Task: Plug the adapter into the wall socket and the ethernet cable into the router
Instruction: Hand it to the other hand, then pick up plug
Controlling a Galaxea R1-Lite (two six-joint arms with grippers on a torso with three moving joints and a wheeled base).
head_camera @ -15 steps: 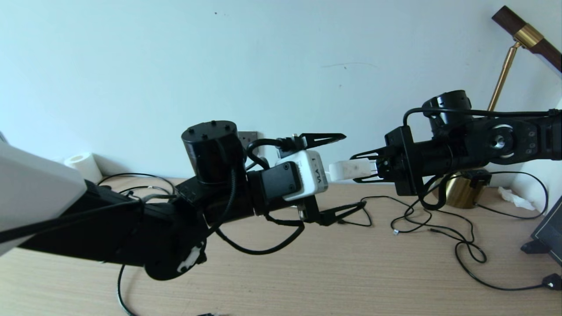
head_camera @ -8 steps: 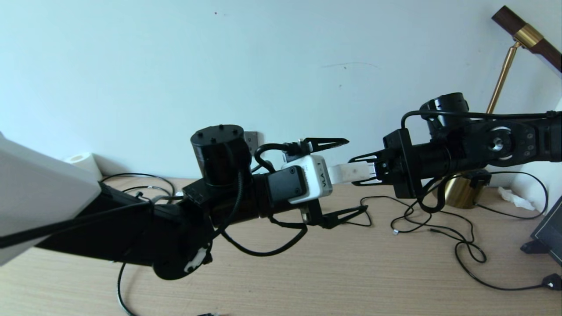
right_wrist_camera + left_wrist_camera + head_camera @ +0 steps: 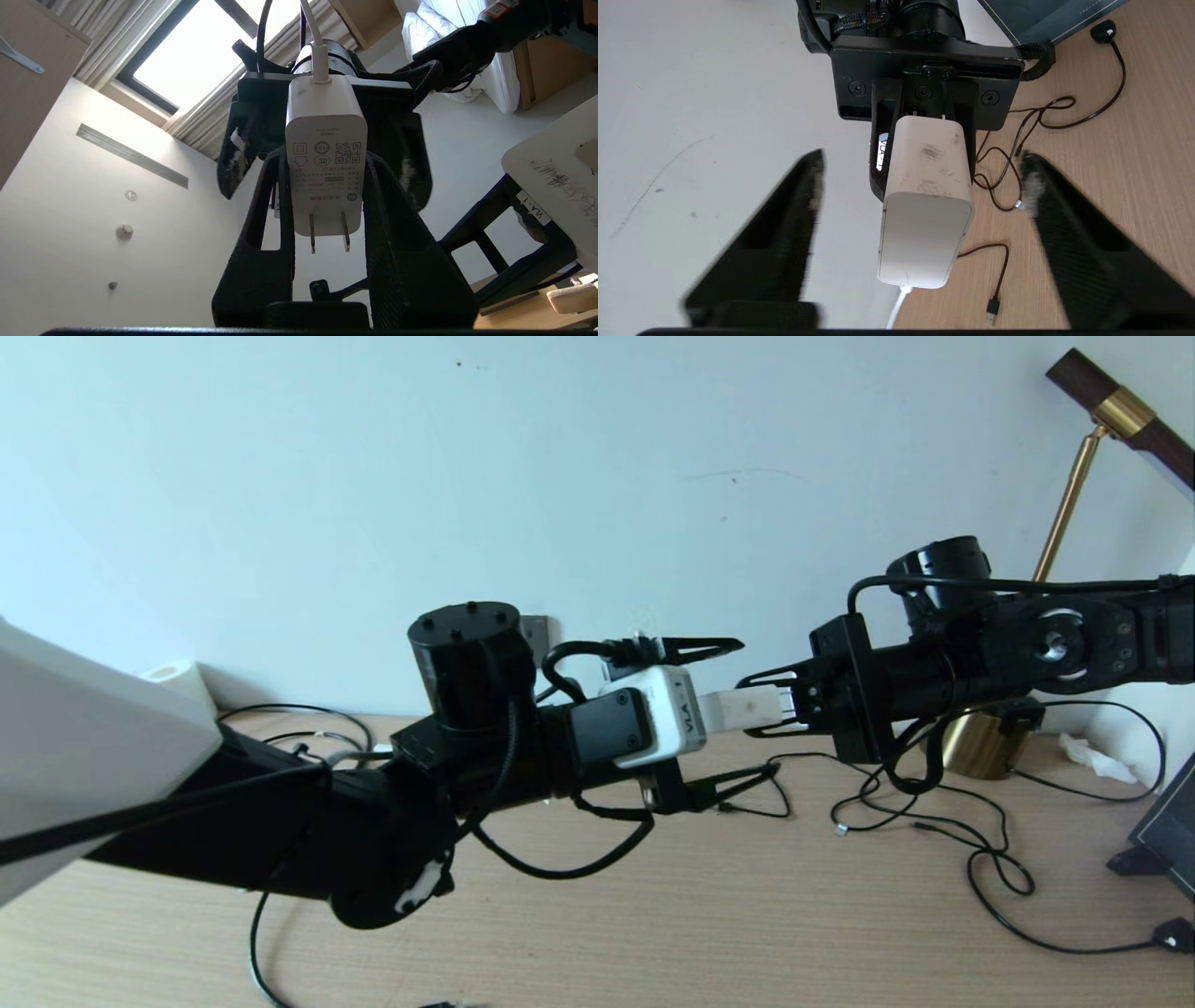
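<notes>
My right gripper [image 3: 780,703] is shut on the adapter [image 3: 745,707], a white rounded block held level above the wooden table. In the right wrist view the adapter [image 3: 324,154] sits between the fingers [image 3: 261,224] with its two prongs toward the camera and its white cord leaving the far end. My left gripper [image 3: 738,709] faces it, open, with one finger above and one below the adapter's cord end. In the left wrist view the adapter [image 3: 924,210] hangs between the blurred fingertips [image 3: 810,186], clear of both. The wall socket [image 3: 536,630] peeks out behind my left arm. Ethernet cable and router are out of view.
Thin black cords [image 3: 934,821] with small plug tips loop over the table on the right. A brass lamp base [image 3: 976,742] stands by the wall behind my right arm. A paper roll [image 3: 177,686] is at the back left, and a dark flat object [image 3: 1167,826] at the right edge.
My left gripper has stayed at the adapter and its fingers have drawn closer together around the cord end. The right gripper has shifted slightly left, still holding the adapter.
</notes>
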